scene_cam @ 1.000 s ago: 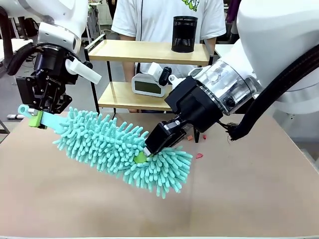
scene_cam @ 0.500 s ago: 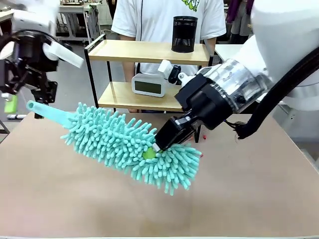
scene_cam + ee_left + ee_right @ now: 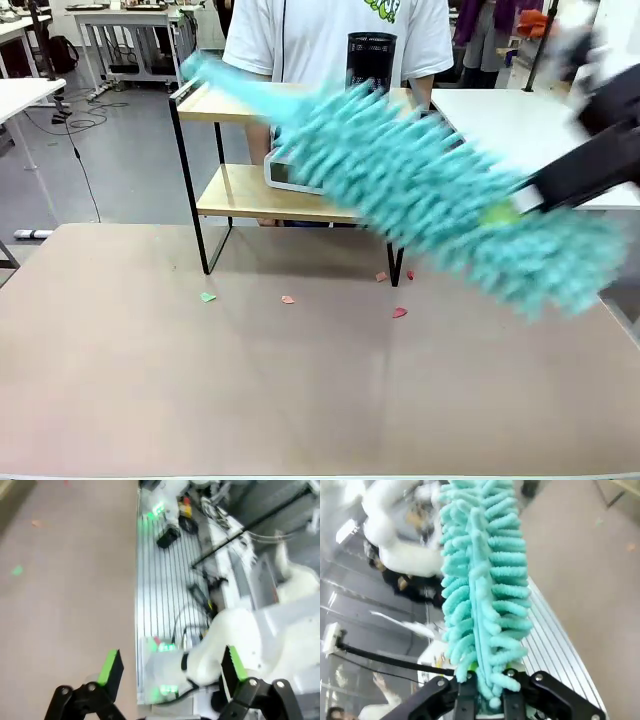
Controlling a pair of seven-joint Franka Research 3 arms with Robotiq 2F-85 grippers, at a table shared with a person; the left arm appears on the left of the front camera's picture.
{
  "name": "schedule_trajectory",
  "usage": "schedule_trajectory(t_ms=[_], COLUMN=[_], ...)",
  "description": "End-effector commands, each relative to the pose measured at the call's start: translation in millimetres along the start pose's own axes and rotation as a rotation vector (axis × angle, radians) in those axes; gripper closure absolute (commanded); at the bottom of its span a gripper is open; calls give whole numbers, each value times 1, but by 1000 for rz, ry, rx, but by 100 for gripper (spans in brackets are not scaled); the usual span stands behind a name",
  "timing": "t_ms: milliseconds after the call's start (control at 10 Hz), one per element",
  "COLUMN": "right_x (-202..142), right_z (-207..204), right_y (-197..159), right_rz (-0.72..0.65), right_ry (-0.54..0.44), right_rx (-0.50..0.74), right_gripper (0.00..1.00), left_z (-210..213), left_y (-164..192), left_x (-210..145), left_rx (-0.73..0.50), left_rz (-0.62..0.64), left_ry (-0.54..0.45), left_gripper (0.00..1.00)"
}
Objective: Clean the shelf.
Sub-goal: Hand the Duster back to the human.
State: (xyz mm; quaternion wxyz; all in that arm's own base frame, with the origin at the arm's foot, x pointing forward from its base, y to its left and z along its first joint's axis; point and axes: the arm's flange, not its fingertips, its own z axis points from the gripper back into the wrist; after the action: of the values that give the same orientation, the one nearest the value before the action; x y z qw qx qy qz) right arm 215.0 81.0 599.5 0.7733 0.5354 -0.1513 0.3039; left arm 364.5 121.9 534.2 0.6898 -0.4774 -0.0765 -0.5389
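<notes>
- The brown table point(image 3: 200, 400) has small paper bits point(image 3: 288, 299) on it, in front of the shelf.
- The shelf point(image 3: 240, 195) holds a black cup point(image 3: 371, 50) and a white clock point(image 3: 285, 172).

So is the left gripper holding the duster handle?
No: in the left wrist view the left gripper stands open with nothing between its green pads.

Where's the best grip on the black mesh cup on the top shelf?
Take the black mesh cup by its rim, coming from above: it stands upright and open-topped on the shelf, so one finger can likely go inside. The duster crosses in front, blocking a frontal approach.
</notes>
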Motion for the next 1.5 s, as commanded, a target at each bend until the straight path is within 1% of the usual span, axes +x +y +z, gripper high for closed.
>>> schedule_trajectory(t_ms=[0, 100, 200, 300, 400, 500, 700, 900, 1000, 1100, 1400], right_x=[-29, -50, -68, -84, -97, -109, -118, -125, -127, -91, -91], right_z=[67, 99, 115, 122, 123, 119, 98, 79, 69, 152, 152], right_y=[-17, -41, -63, -85, -108, -134, -170, -201, -212, -213, -213], right_rz=[-120, -184, -264, -372, -474, -570, -684, -763, -812, -763, -763], right_ry=[-301, -455, -536, -604, -628, -608, -513, -498, -498, -493, -493], right_rx=[3, 87, 113, 107, 85, 81, 99, 118, 66, 117, 117], right_gripper=[100, 100, 100, 96, 96, 96, 96, 96, 96, 96, 96], left_z=[-17, -10, -3, 1, 6, 6, 6, 6, 6, 6, 6], left_y=[17, 33, 47, 63, 33, 33, 33, 33, 33, 33, 33], left_x=[-9, -17, -17, -9, -42, -42, -42, -42, -42, -42, -42], left_rx=[215, 303, 341, 339, 141, 141, 141, 141, 141, 141, 141], left_rz=[-73, -87, -28, -5, 44, 44, 44, 44, 44, 44, 44], left_ry=[-512, -722, -889, -959, -507, -507, -507, -507, -507, -507, -507], left_gripper=[0, 0, 0, 0, 0, 0, 0, 0, 0, 0, 0])
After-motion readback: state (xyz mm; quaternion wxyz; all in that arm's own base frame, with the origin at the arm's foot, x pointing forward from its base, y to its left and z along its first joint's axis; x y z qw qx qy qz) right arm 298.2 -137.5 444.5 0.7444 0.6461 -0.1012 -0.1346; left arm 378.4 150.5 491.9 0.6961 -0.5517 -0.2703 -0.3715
